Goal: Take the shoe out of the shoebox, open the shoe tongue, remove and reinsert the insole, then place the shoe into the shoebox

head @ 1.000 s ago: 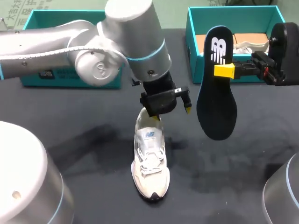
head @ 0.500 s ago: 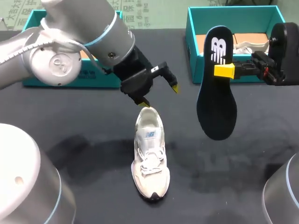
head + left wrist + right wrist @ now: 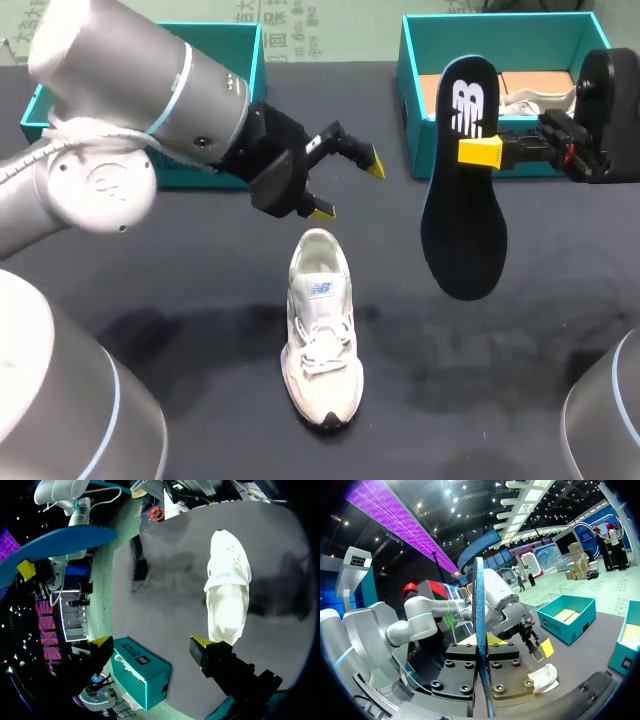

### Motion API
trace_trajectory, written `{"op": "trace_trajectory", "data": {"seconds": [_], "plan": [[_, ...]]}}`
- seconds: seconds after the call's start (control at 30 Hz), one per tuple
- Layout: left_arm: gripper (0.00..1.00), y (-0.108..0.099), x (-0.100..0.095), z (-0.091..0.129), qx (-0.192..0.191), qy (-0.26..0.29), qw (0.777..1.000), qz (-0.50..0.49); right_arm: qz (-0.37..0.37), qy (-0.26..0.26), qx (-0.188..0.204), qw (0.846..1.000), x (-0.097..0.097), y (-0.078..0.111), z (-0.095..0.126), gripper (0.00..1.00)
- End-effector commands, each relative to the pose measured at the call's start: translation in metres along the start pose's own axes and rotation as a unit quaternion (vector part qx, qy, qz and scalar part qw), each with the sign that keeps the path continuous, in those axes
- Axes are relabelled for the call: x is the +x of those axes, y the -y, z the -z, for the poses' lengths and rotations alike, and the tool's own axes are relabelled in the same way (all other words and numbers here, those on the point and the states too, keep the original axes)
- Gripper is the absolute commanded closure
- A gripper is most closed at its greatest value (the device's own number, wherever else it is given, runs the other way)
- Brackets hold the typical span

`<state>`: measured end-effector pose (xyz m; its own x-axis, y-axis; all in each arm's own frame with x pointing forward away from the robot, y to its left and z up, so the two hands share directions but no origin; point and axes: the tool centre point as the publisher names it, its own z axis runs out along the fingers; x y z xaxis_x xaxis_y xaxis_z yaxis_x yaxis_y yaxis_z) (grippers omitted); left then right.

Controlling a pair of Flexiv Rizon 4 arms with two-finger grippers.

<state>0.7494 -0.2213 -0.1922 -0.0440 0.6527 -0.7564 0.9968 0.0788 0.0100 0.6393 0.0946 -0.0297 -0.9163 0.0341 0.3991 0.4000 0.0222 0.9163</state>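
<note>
- Head view: the left gripper (image 3: 347,188) hangs with its fingers spread wide and nothing between them, just past the heel end of the shoe (image 3: 320,330) and clear of it.
- In the left wrist view the same left gripper (image 3: 151,642) shows both yellow tips well apart, and the shoe (image 3: 227,595) lies ahead of one finger, not between the two.
- The right gripper (image 3: 482,150) is clamped on the dark insole (image 3: 462,230) close to its heel end. The insole hangs toe-down above the table (image 3: 180,260), off to the shoe's right.
- The right wrist view confirms this: the insole (image 3: 479,610) stands edge-on between the right gripper's (image 3: 482,645) fingers.
- The shoe stands upright on the table between the two arms, its toe toward the robot and its heel toward the far edge. The insole's long axis is roughly upright, not alongside the shoe's.
- By my reading the insole is out and is to go back in. The right arm carries it, while the left gripper is the nearer one to the shoe's collar for steadying.
- The right shoebox (image 3: 412,60) sits behind the insole and holds brown packing and something white, both partly hidden.
- The left shoebox (image 3: 255,60) is largely covered by the left arm, so its contents cannot be told.
</note>
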Motion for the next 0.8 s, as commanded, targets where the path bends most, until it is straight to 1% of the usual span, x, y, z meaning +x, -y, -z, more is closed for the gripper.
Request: {"op": "trace_trajectory", "data": {"seconds": [0.03,0.2,0.23,0.27,0.3,0.37,0.4,0.47,0.6,0.8], "plan": [[0.00,-0.003,0.009,0.005,0.006,0.104,0.995,-0.004,-0.001,0.001,0.000,1.000,0.000,0.001,-0.001,1.00],[0.00,-0.003,0.009,0.005,0.006,0.104,0.995,-0.004,-0.001,0.001,0.000,1.000,0.000,0.001,-0.001,1.00],[0.00,-0.001,0.011,-0.002,0.016,0.094,0.995,-0.011,-0.001,0.001,0.000,1.000,0.000,0.001,-0.001,1.00],[0.00,0.000,0.011,-0.005,0.009,0.106,0.994,-0.013,-0.001,0.001,0.000,1.000,0.000,0.001,-0.001,1.00],[0.00,0.001,0.011,-0.007,0.021,0.120,0.992,-0.016,-0.001,0.001,0.000,1.000,0.000,0.001,-0.001,1.00],[0.00,0.002,0.008,-0.007,0.010,0.141,0.990,-0.022,-0.001,0.001,0.000,1.000,0.000,0.001,-0.001,1.00],[0.00,0.002,0.006,-0.006,0.015,0.151,0.988,-0.024,-0.001,0.001,0.000,1.000,0.000,0.001,-0.001,1.00],[0.00,0.001,0.002,-0.003,0.006,0.166,0.986,-0.036,-0.001,0.001,0.000,1.000,0.000,0.001,-0.001,1.00],[0.00,-0.004,-0.002,0.008,0.010,0.203,0.978,-0.041,-0.001,0.001,0.000,1.000,0.000,0.001,-0.001,1.00],[0.00,-0.012,-0.006,0.020,0.004,0.225,0.973,-0.050,-0.001,0.001,0.000,1.000,0.000,0.001,-0.001,1.00]]}}
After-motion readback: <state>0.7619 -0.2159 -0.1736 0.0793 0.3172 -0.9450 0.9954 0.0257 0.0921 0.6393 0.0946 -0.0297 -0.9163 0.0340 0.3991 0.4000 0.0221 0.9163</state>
